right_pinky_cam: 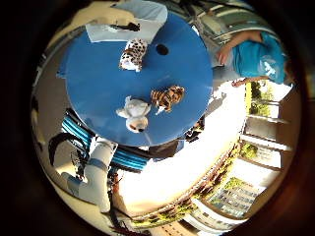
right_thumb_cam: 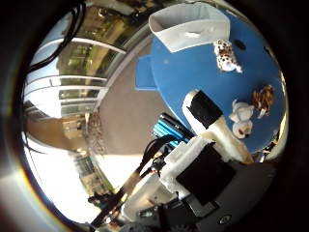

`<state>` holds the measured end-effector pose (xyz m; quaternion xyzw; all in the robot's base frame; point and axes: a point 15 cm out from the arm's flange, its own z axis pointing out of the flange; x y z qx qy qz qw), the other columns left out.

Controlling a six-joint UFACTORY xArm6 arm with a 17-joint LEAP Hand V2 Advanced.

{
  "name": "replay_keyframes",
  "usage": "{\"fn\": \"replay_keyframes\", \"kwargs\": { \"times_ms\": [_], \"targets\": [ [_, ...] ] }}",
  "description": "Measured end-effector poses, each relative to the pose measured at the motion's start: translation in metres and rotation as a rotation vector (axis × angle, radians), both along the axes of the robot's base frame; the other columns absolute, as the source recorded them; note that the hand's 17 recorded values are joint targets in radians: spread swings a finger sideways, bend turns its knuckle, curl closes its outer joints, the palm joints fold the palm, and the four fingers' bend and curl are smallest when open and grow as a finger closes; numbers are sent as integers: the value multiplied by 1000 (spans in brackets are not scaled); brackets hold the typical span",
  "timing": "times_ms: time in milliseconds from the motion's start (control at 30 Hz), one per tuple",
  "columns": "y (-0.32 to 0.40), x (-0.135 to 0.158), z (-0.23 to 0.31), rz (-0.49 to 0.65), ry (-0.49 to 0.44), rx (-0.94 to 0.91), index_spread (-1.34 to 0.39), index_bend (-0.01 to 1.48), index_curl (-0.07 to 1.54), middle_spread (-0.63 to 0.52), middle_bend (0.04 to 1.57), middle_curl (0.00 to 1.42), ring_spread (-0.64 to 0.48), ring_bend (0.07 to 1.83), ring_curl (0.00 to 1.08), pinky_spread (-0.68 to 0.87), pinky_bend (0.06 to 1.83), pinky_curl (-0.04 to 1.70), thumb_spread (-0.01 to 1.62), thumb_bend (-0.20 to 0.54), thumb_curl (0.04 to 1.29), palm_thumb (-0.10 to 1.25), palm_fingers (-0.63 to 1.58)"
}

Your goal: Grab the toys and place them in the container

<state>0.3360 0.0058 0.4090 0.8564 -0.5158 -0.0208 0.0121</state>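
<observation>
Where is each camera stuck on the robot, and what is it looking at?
Little finger side palm view: sits on the palm, looks down at the round blue table; the arm shows.
Thumb side palm view: also on the palm, looks across the table to the white container; the hand shows, one finger straight.
Both share the spotted toy, tiger toy and white toy.

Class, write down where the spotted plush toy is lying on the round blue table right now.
The spotted plush toy lies on the round blue table close to the white fabric container, apart from the white plush toy and striped tiger plush toy, which lie together.
</observation>
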Motion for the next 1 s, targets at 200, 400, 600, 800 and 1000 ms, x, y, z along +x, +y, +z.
{"fn": "replay_keyframes", "kwargs": {
  "times_ms": [200, 400, 600, 800, 1000],
  "targets": [
    [-68, 64, -2, -21, 24, -4, -241, 166, 290, 11, 175, 310, 252, 364, 302, 422, 655, 118, 1197, -26, 369, 646, 186],
    [-115, 104, -26, 19, 67, 5, -259, 179, 289, 6, 174, 315, 236, 349, 301, 406, 603, 113, 1158, -21, 389, 666, 155],
    [-158, 119, -77, 41, 195, -87, -306, 175, 289, -8, 168, 314, 226, 337, 305, 389, 564, 119, 1136, -27, 398, 682, 114],
    [-178, 136, -134, 72, 283, -136, -350, 173, 284, -11, 166, 311, 221, 318, 306, 371, 528, 132, 1117, -29, 398, 688, 73],
    [-190, 141, -179, 98, 351, -156, -361, 176, 282, -9, 162, 305, 219, 310, 311, 365, 508, 151, 1106, -30, 395, 691, 56]
  ]
}}
